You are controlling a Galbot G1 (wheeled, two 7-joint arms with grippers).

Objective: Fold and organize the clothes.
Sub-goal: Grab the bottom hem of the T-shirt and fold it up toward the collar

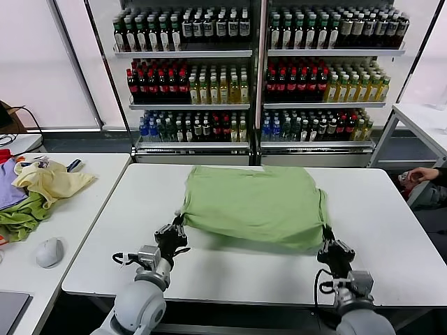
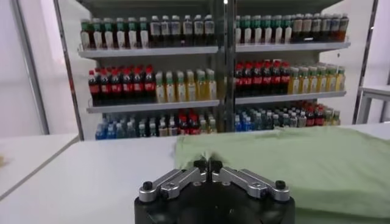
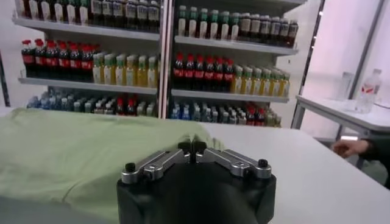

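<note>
The light-green shirt lies spread on the white table, its near edge lifted off the surface with a shadow beneath. My left gripper is shut on the shirt's near-left corner; in the left wrist view the shirt stretches away from the closed gripper. My right gripper is shut on the near-right corner; in the right wrist view the cloth runs off from the closed gripper. Collar, buttons and print are hidden.
A side table at the left holds a pale yellow garment, olive-green and purple clothes and a grey mouse. Drink shelves stand behind the table. A person's hand rests at the far right.
</note>
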